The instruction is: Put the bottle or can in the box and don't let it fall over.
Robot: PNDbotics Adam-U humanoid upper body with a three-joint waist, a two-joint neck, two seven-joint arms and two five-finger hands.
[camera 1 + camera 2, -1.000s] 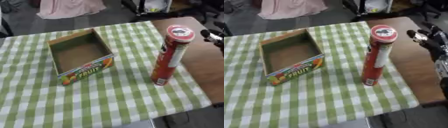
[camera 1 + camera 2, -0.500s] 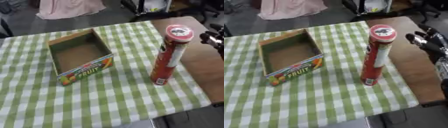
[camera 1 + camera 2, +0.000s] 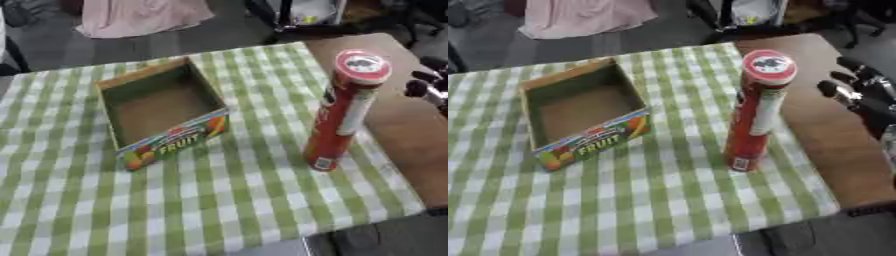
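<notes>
Tablecloth [image 3: 623,200] in green and white check spreads out to the left of the right hand [image 3: 859,92], brown tabletop [image 3: 833,135] bare beneath it. Farther left sits the open cardboard box [image 3: 579,117], "FRUIT" on its front. Just left of the hand, apart from it, the tall red can [image 3: 756,112] stands upright. Fingers look spread, holding nothing, though they're blurry.

Our black right hand with silver joints [image 3: 859,92] enters from right edge, fingers [image 3: 833,90] relaxed, spread, holding nothing. Our left hand unseen.
</notes>
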